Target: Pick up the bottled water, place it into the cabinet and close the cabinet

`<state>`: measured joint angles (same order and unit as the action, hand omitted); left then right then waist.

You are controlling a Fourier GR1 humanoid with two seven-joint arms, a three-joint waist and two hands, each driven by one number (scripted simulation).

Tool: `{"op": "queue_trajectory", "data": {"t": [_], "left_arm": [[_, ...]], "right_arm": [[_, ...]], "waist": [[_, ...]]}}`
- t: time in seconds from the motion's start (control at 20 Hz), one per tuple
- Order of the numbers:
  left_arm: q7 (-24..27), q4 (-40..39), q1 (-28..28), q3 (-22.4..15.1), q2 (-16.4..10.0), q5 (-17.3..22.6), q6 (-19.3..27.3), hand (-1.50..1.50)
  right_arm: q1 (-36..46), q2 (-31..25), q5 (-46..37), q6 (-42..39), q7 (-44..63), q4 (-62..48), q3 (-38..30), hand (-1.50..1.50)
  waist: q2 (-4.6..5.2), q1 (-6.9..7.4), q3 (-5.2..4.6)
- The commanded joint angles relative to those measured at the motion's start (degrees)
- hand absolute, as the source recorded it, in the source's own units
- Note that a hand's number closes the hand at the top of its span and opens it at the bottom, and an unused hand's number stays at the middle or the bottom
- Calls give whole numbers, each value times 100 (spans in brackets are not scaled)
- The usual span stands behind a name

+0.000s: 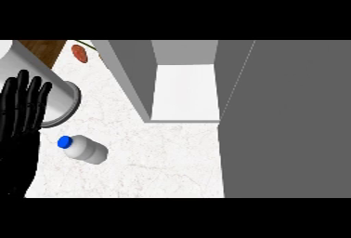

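The bottled water (87, 148), white with a blue cap (65, 142), stands upright on the pale marble counter (158, 162), cap on top. My left hand (19, 125) stands at the left edge, fingers straight and pointing up, a short way left of the bottle and apart from it. The grey cabinet (185, 79) is open, its white inner floor (185, 93) bare. Its open door (288, 121) fills the right side of the view. My right hand does not show.
A large white cylinder with a grey rim (51, 90) stands at the upper left, partly behind my left hand. A small red-brown object (80, 53) lies by the cabinet's left wall, beside a wooden patch (44, 49).
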<state>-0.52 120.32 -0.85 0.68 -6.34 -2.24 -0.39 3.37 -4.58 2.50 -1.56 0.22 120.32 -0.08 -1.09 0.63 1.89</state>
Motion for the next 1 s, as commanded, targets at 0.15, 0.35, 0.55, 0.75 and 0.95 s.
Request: {"op": "queue_trajectory", "data": {"t": [0.15, 0.35, 0.55, 0.75, 0.95], "left_arm": [[-48, 299, 291, 988, -229, 645, -37, -150], [-988, 37, 676, 1178, 97, 1448, 129, -150], [-1082, 379, 1126, 1010, 279, 1444, 142, -150], [-1724, 1496, 1643, 918, 352, 1348, 303, -150], [-1549, 1326, 1898, 843, 525, 1195, 184, -150]], "right_arm": [[-573, 7, 312, -170, -124, 474, -140, -150], [-1234, -8, 801, -413, 1044, 715, 364, -150], [-1844, -232, 1323, -598, 1511, 1494, 215, -150], [-2446, -80, 1237, -632, 1469, 1993, 405, -150], [-2704, -111, 1232, -716, 1567, 2331, 494, -150]], "waist": [[98, -50, -190], [74, -33, -196], [88, -84, -190], [90, -61, -188], [96, -70, -189]]}}
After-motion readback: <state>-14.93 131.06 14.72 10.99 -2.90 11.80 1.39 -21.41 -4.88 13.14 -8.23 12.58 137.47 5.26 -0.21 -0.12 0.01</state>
